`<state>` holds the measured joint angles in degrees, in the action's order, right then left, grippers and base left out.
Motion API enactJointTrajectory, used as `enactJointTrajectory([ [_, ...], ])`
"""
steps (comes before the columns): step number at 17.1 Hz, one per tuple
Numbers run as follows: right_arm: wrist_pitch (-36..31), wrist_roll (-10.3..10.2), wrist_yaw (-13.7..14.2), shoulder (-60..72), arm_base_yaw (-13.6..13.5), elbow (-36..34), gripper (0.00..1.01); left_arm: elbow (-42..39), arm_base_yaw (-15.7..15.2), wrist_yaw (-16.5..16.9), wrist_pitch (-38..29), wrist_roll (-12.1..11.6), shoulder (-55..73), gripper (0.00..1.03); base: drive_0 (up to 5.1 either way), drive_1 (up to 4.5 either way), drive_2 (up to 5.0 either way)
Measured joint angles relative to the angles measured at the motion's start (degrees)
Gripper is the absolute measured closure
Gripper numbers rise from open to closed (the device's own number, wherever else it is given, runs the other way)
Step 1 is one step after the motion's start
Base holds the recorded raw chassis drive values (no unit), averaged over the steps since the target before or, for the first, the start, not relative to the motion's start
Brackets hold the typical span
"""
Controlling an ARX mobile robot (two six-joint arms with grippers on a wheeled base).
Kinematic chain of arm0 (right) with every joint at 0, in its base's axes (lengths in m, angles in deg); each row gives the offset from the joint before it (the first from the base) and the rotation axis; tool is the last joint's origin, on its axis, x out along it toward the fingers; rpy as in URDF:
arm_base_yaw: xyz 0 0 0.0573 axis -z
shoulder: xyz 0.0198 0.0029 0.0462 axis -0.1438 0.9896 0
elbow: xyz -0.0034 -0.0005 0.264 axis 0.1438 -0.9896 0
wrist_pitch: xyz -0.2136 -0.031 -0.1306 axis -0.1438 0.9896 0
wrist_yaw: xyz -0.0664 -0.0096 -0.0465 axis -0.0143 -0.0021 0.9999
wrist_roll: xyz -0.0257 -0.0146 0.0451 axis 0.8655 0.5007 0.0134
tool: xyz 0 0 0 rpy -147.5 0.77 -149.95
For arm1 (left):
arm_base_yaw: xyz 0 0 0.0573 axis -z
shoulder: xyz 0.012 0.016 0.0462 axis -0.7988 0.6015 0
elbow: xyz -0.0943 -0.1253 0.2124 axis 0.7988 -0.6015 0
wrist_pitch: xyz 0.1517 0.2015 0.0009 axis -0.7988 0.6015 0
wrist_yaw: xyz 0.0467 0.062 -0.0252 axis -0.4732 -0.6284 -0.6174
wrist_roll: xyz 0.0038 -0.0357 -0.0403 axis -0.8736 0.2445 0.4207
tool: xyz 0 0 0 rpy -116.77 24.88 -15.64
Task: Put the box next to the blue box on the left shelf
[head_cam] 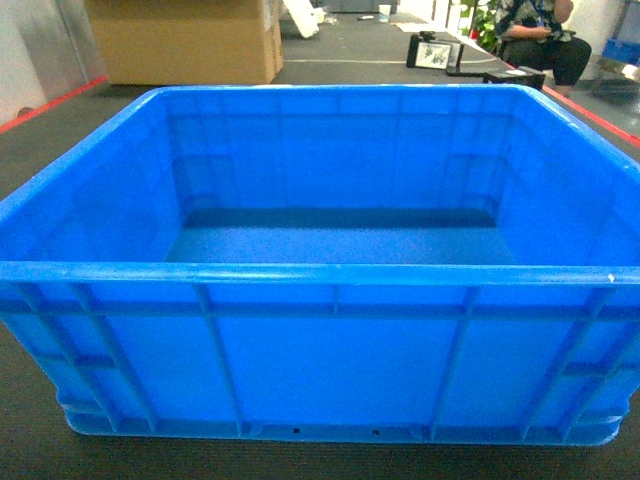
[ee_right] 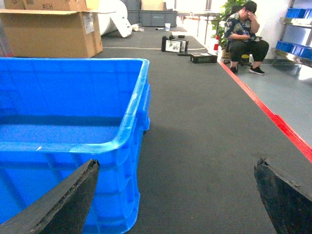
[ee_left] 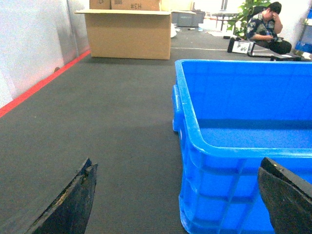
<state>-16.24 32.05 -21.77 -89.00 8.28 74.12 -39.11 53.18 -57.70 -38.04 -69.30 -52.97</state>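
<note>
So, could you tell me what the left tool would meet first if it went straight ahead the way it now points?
Most likely the box's near left corner: the left tool is open, and the rim runs between its fingers. Its left finger faces bare dark floor, free up to the cardboard carton. Depth is uncertain.

Box (head_cam: 330, 330) sits on floor (ee_left: 112, 126), directly ahead of both pincers. Left pincer (ee_left: 178, 200) straddles box's near-left corner: one finger (ee_left: 73, 204) outside over floor, other finger (ee_left: 287, 200) by the near wall. Right pincer (ee_right: 178, 200) straddles near-right corner: one finger (ee_right: 63, 204) by the near wall, other (ee_right: 285, 200) over floor. Cardboard carton (ee_left: 129, 31) far ahead, left of left pincer. Seated person (ee_right: 243, 36) far ahead, right of right pincer; small case (ee_right: 174, 45) on floor to person's left.
</note>
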Motion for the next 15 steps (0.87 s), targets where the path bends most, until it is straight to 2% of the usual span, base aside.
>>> enactJointTrajectory([
  [15, -0.02, 0.00, 0.00, 0.00, 0.00, 0.00, 0.03, 0.00, 0.00, 0.00, 0.00, 0.00, 0.00, 0.05, 0.0, 0.00, 0.0],
])
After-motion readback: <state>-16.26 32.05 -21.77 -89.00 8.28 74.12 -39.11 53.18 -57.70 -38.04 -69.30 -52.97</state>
